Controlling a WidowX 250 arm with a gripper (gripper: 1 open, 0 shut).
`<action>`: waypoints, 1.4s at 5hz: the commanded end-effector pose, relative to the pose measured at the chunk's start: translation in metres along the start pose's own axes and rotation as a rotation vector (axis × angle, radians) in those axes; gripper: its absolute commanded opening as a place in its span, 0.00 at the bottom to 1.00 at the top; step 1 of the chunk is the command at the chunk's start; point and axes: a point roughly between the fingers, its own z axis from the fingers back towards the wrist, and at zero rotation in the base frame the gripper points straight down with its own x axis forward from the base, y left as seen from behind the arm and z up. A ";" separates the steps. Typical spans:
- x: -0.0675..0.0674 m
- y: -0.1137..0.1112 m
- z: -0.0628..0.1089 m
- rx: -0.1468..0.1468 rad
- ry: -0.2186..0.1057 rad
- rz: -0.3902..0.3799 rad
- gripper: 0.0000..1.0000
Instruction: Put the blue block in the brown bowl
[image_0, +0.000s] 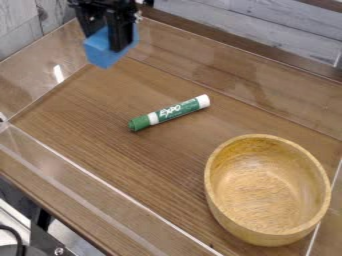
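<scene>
The blue block hangs above the far left of the wooden table, held from above by my dark gripper, which is shut on its upper part. The block's lower half shows clear of the surface. The brown bowl sits empty at the near right corner, well away from the block and gripper.
A green-and-white marker lies diagonally mid-table between the block and the bowl. Clear low walls ring the table, and a pale wall of planks runs behind it.
</scene>
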 end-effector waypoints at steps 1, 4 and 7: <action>-0.006 -0.027 0.016 0.012 -0.051 -0.019 0.00; -0.029 -0.074 0.018 -0.013 -0.044 -0.030 0.00; -0.040 -0.111 0.016 -0.036 -0.039 -0.037 0.00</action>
